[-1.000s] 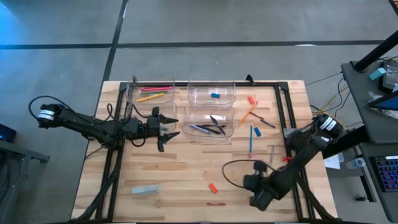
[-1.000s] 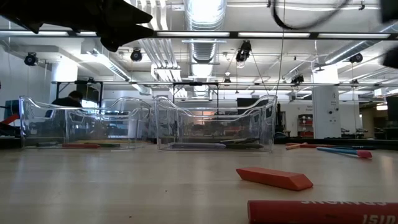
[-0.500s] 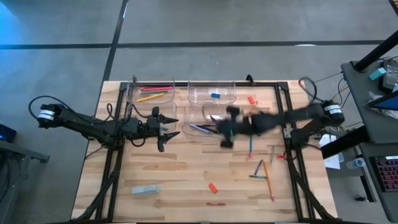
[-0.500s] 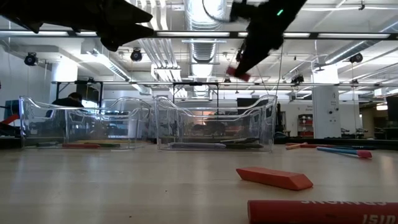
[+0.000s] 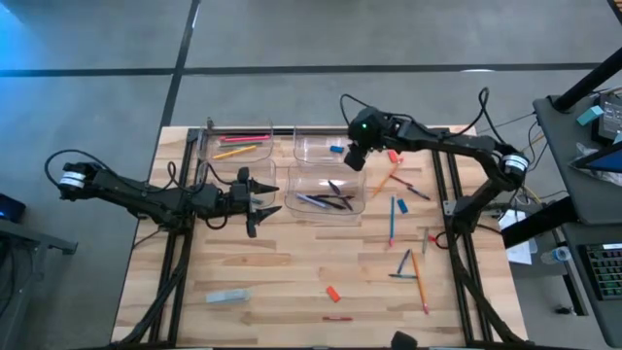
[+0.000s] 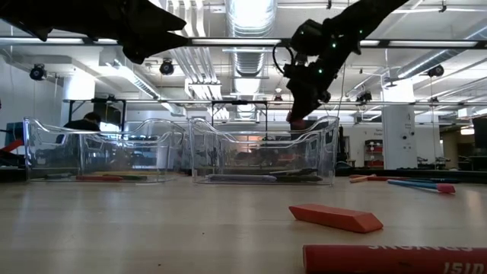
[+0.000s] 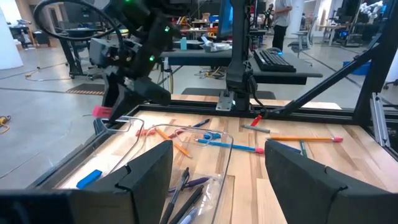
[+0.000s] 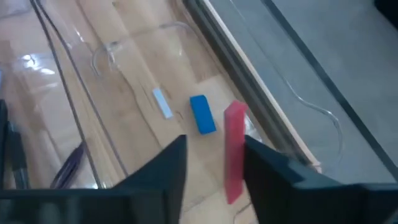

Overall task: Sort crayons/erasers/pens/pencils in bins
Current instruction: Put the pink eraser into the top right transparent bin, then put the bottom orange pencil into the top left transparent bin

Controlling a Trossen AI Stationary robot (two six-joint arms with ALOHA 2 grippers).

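From above, the right gripper (image 5: 355, 156) has swung from the table's front edge to hang over the back clear plastic bin (image 5: 301, 136), where a small blue block eraser (image 5: 336, 149) already lies; the left gripper (image 5: 264, 197) waits wide open and empty beside the bin of pens. At table level it has risen to just above that bin's rim. The left wrist view shows a pink-red rectangular eraser (image 7: 101, 112) at its tips. In the right wrist view the jaws stand wider than the block - it looks released, so this eraser seems all but sorted.
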